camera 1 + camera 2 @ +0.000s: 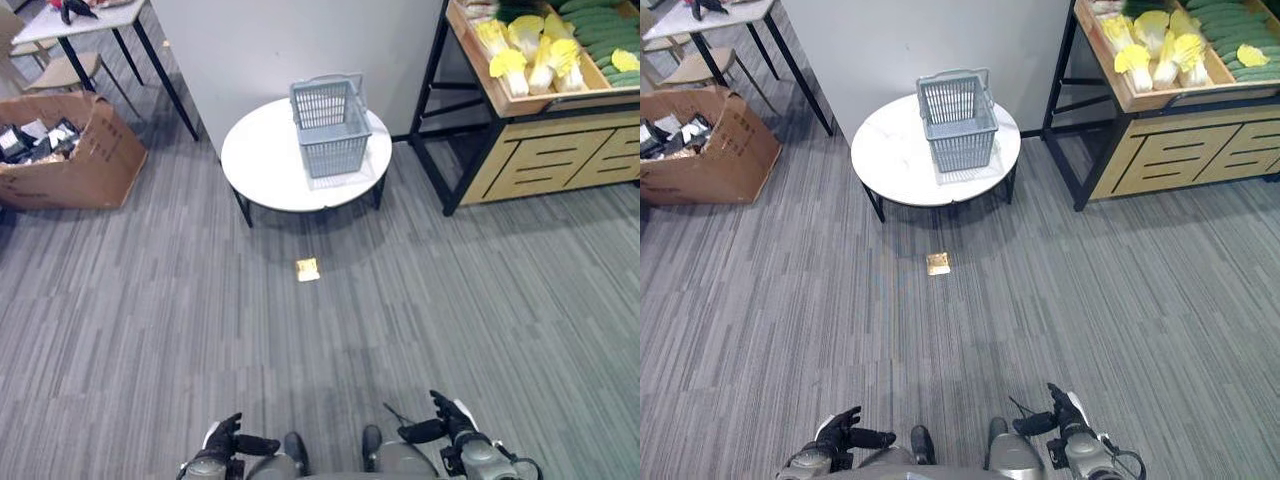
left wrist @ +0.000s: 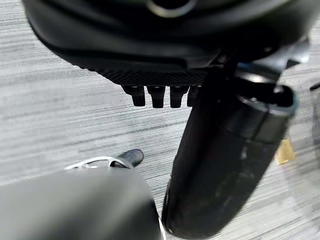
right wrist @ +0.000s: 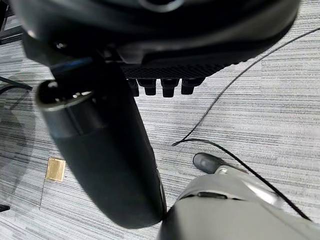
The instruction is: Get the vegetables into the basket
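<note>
A grey plastic basket point(image 1: 330, 125) stands upright on a round white table point(image 1: 270, 160) ahead of me. The vegetables lie in a wooden shelf tray point(image 1: 520, 100) at the far right: yellow-white cabbages point(image 1: 530, 45) and, beside them, green cucumbers point(image 1: 605, 30). Low at the near edge, my left hand point(image 1: 225, 440) and right hand point(image 1: 448, 418) hang far from the table and the shelf. Each is open and holds nothing. In the wrist views the left hand point(image 2: 160, 35) and the right hand point(image 3: 165, 35) have grey carpet past their fingers.
A cardboard box point(image 1: 75, 155) full of items sits on the floor at the left. Behind it stand a black-legged table point(image 1: 95, 20) and a chair point(image 1: 65, 70). A small brass floor plate point(image 1: 307, 269) lies before the round table. A white partition point(image 1: 300, 40) rises behind it.
</note>
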Controlling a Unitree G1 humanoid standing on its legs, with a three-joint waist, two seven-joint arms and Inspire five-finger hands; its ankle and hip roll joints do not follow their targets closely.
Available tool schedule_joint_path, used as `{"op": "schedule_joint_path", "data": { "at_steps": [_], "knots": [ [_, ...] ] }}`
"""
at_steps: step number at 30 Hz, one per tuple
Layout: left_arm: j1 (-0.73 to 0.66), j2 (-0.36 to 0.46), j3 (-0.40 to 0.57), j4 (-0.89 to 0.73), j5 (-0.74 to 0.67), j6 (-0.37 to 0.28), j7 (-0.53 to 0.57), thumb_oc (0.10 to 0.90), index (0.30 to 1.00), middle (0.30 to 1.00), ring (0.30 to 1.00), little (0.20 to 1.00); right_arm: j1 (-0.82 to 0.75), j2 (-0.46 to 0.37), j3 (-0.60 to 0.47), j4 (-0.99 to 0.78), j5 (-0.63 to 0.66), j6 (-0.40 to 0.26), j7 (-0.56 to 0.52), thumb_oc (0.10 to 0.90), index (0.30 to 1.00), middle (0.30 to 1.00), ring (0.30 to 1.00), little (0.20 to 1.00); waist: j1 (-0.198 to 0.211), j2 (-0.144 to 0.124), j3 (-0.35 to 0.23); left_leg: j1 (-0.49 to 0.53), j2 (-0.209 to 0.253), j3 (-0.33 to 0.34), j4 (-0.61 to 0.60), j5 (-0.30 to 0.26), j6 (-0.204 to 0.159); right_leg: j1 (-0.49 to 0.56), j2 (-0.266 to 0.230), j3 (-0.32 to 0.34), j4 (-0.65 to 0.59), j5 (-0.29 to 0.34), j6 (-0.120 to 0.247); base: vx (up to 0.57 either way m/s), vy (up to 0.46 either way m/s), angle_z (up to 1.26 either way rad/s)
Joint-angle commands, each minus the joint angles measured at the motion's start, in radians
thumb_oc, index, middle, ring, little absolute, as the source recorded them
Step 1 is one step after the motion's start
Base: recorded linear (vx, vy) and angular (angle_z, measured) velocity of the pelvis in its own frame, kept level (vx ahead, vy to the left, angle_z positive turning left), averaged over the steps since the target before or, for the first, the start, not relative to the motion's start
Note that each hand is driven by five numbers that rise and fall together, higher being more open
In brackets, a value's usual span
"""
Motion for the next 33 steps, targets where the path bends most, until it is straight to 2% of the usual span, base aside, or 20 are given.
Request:
{"op": "schedule_joint_path", "data": {
  "at_steps": [1,2,4,5,6,9,10,11,12,14,16,19,21,23,26,27,28,30,32,33],
  "knots": [
    [-0.011,-0.031,-0.021,-0.033,-0.03,-0.014,0.016,0.9,1.0,1.0,1.0,1.0,-0.007,-0.063,0.024,-0.009,0.026,-0.012,-0.029,0.9,1.0,1.0,1.0,1.0,-0.015,-0.017,0.037,-0.069,0.071,-0.141,0.105,0.023,-0.022,0.087,-0.072,0.021,-0.028,-0.02,0.052,0.08,0.035,-0.01],
    [-0.01,-0.031,-0.022,-0.033,-0.03,-0.014,0.016,0.9,1.0,1.0,1.0,1.0,-0.007,-0.063,0.024,-0.009,0.026,-0.012,-0.029,0.9,1.0,1.0,1.0,1.0,-0.016,-0.018,0.037,-0.069,0.07,-0.141,0.106,0.022,-0.021,0.087,-0.073,0.02,-0.028,-0.021,0.053,0.15,0.078,0.02],
    [-0.003,-0.028,-0.022,-0.043,-0.034,-0.012,0.021,0.9,1.0,1.0,1.0,1.0,-0.008,-0.068,0.022,-0.013,0.028,-0.009,-0.033,0.9,1.0,1.0,1.0,1.0,-0.008,-0.014,0.032,-0.096,0.085,-0.104,-0.044,0.015,-0.012,0.113,-0.082,0.028,-0.043,-0.036,0.07,0.21,0.133,-0.02],
    [0.001,-0.028,-0.025,-0.044,-0.034,-0.014,0.024,0.9,1.0,1.0,1.0,1.0,-0.006,-0.068,0.023,-0.019,0.027,-0.008,-0.033,0.9,1.0,1.0,1.0,1.0,-0.002,-0.015,0.031,-0.099,0.089,-0.098,-0.074,0.018,-0.012,0.119,-0.085,0.037,-0.046,-0.038,0.076,0.39,0.265,-0.12],
    [0.004,-0.028,-0.029,-0.035,-0.027,-0.016,0.028,0.9,1.0,1.0,1.0,1.0,-0.007,-0.069,0.029,-0.026,0.022,-0.008,-0.039,0.9,1.0,1.0,1.0,1.0,0.015,0.005,0.024,-0.142,0.104,-0.11,-0.218,0.103,-0.032,0.147,-0.082,0.056,-0.065,-0.05,0.091,0.29,0.199,-0.12],
    [0.006,-0.03,-0.029,-0.033,-0.025,-0.017,0.031,0.9,1.0,1.0,1.0,1.0,-0.007,-0.068,0.03,-0.026,0.019,-0.009,-0.041,0.9,1.0,1.0,1.0,1.0,0.021,0.006,0.021,-0.147,0.098,-0.121,-0.25,0.119,-0.037,0.163,-0.087,0.066,-0.073,-0.054,0.097,0.25,0.163,-0.18],
    [0.016,-0.033,-0.024,-0.029,-0.032,-0.019,0.029,0.9,1.0,1.0,1.0,1.0,-0.012,-0.064,0.03,-0.023,0.015,-0.008,-0.038,0.9,1.0,1.0,1.0,1.0,0.028,0.007,0.004,-0.137,0.083,-0.138,-0.237,0.095,-0.03,0.187,-0.102,0.088,-0.087,-0.058,0.116,0.32,0.249,-0.44],
    [0.014,-0.028,-0.022,-0.026,-0.029,-0.016,0.029,0.9,1.0,1.0,1.0,1.0,-0.009,-0.055,0.025,-0.021,0.013,-0.01,-0.041,0.9,1.0,1.0,1.0,1.0,0.024,0.003,-0.003,-0.133,0.08,-0.119,-0.228,0.093,-0.024,0.192,-0.113,0.088,-0.093,-0.053,0.126,0.5,0.468,-0.99],
    [0.001,-0.023,-0.025,-0.035,-0.023,-0.015,0.03,0.9,1.0,1.0,1.0,1.0,-0.019,-0.047,0.019,-0.029,0.016,-0.009,-0.045,0.9,1.0,1.0,1.0,1.0,0.024,-0.014,-0.005,-0.134,0.051,-0.087,-0.2,0.06,0.002,0.171,-0.152,0.1,-0.059,-0.011,0.153,0.32,0.362,-0.86],
    [-0.007,-0.01,-0.023,-0.046,-0.029,-0.017,0.031,0.9,1.0,1.0,1.0,1.0,-0.03,-0.041,0.025,-0.035,0.013,-0.005,-0.045,0.9,1.0,1.0,1.0,1.0,0.032,-0.023,0.0,-0.118,0.038,-0.062,-0.197,0.033,0.027,0.117,-0.169,0.13,0.009,0.031,0.167,0.21,0.299,-0.61],
    [-0.018,0.004,-0.026,-0.075,-0.031,-0.016,0.028,0.9,1.0,1.0,1.0,1.0,-0.042,-0.034,0.03,-0.055,0.014,-0.005,-0.046,0.9,1.0,1.0,1.0,1.0,0.03,-0.03,0.018,-0.106,0.014,-0.049,-0.185,-0.004,0.061,0.05,-0.188,0.148,0.144,0.122,0.173,0.16,0.289,-0.43],
    [-0.025,0.018,-0.026,-0.094,-0.037,-0.012,0.024,0.9,1.0,1.0,1.0,1.0,-0.056,-0.024,0.037,-0.082,0.019,-0.004,-0.048,0.9,1.0,1.0,1.0,1.0,0.028,-0.017,0.047,-0.061,0.002,-0.028,-0.183,-0.048,0.101,-0.043,-0.211,0.09,0.339,0.235,0.171,0.17,0.314,-0.11],
    [-0.021,0.019,-0.023,-0.112,-0.041,-0.01,0.024,0.9,1.0,1.0,1.0,1.0,-0.053,-0.019,0.034,-0.101,0.023,-0.005,-0.05,0.9,1.0,1.0,1.0,1.0,0.026,-0.002,0.059,-0.013,-0.008,-0.015,-0.192,-0.079,0.125,-0.072,-0.238,0.042,0.446,0.257,0.171,0.26,0.32,0.14],
    [-0.012,0.02,-0.019,-0.125,-0.045,-0.008,0.023,0.9,1.0,1.0,1.0,1.0,-0.047,-0.022,0.033,-0.13,0.019,-0.004,-0.048,0.9,1.0,1.0,1.0,1.0,0.012,0.007,0.071,0.05,-0.019,-0.008,-0.22,-0.095,0.13,-0.149,-0.238,0.014,0.479,0.233,0.17,0.29,0.221,-0.06],
    [-0.012,0.023,-0.02,-0.114,-0.045,-0.009,0.019,0.9,1.0,1.0,1.0,1.0,-0.047,-0.029,0.022,-0.138,0.028,-0.007,-0.047,0.9,1.0,1.0,1.0,1.0,-0.006,0.001,0.078,0.118,-0.036,-0.009,-0.243,-0.125,0.115,-0.209,-0.243,-0.069,0.359,0.211,0.172,0.34,0.06,-0.28],
    [-0.016,0.02,-0.018,-0.1,-0.046,-0.01,0.017,0.9,1.0,1.0,1.0,1.0,-0.058,-0.028,0.022,-0.129,0.03,-0.008,-0.049,0.9,1.0,1.0,1.0,1.0,-0.015,-0.011,0.087,0.149,-0.043,-0.007,-0.243,-0.149,0.105,-0.225,-0.256,-0.107,0.25,0.22,0.181,0.34,-0.059,0.06],
    [-0.016,0.018,-0.018,-0.094,-0.045,-0.01,0.016,0.9,1.0,1.0,1.0,1.0,-0.06,-0.029,0.023,-0.129,0.031,-0.009,-0.049,0.9,1.0,1.0,1.0,1.0,-0.021,-0.012,0.091,0.166,-0.04,-0.012,-0.24,-0.162,0.098,-0.222,-0.26,-0.111,0.213,0.22,0.19,0.36,-0.111,0.37],
    [-0.02,0.006,-0.006,-0.063,-0.037,-0.012,0.017,0.9,1.0,1.0,1.0,1.0,-0.074,-0.026,0.02,-0.12,0.037,-0.013,-0.053,0.9,1.0,1.0,1.0,1.0,-0.047,-0.024,0.087,0.222,-0.044,-0.026,-0.234,-0.195,0.07,-0.241,-0.255,-0.112,0.012,0.272,0.226,0.5,-0.162,0.49],
    [-0.017,0.004,0.006,-0.046,-0.027,-0.013,0.015,0.9,1.0,1.0,1.0,1.0,-0.07,-0.024,0.022,-0.128,0.035,-0.014,-0.047,0.9,1.0,1.0,1.0,1.0,-0.063,-0.025,0.082,0.261,-0.039,-0.044,-0.228,-0.209,0.054,-0.267,-0.247,-0.086,-0.051,0.293,0.237,0.5,-0.174,0.39],
    [-0.009,0.001,0.01,-0.045,-0.029,-0.014,0.016,0.9,1.0,1.0,1.0,1.0,-0.061,-0.025,0.027,-0.138,0.035,-0.015,-0.042,0.9,1.0,1.0,1.0,1.0,-0.069,-0.017,0.08,0.288,-0.027,-0.062,-0.212,-0.216,0.044,-0.272,-0.228,-0.052,-0.028,0.286,0.235,0.39,-0.133,0.49]
  ]
}}
